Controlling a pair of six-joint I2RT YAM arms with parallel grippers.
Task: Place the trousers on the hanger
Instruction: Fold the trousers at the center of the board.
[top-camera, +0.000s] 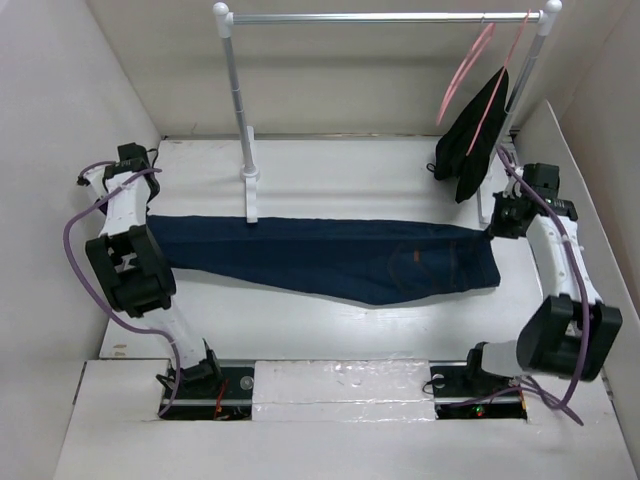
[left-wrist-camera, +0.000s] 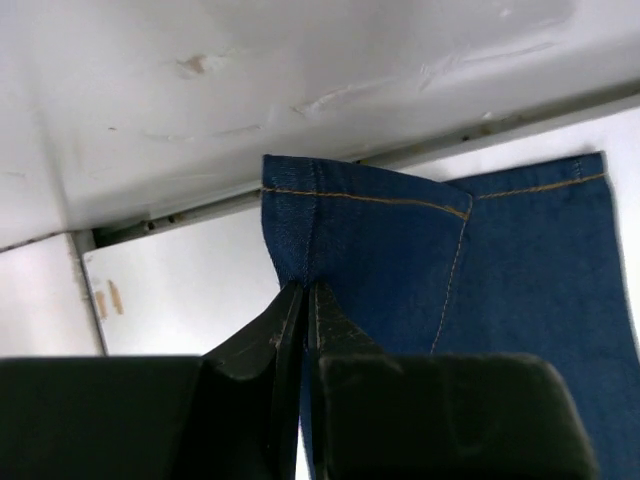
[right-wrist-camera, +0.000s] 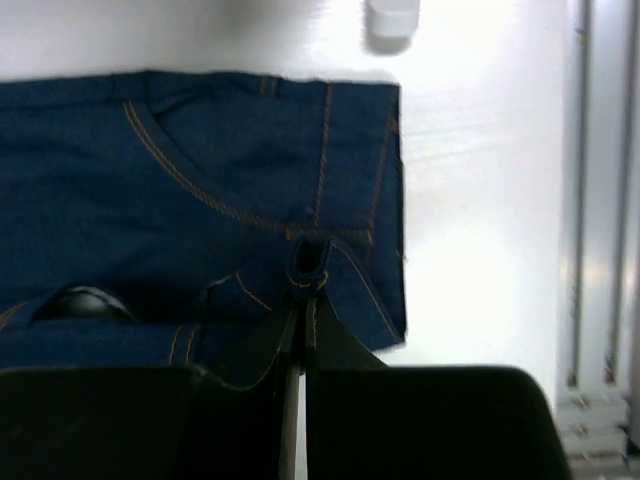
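The trousers (top-camera: 330, 258) hang stretched between the grippers, far edge held above the surface (top-camera: 350, 330), long axis left to right, waist rightward, hems leftward. The left tool (left-wrist-camera: 305, 292) is clamped on a hem; the right tool (right-wrist-camera: 302, 290) pinches the waistband.

Light was bright and even from overhead. The white surface (right-wrist-camera: 480, 200) glared in the right wrist view, which was soft; dark fingers (left-wrist-camera: 265, 340) sat blurred near both lenses.
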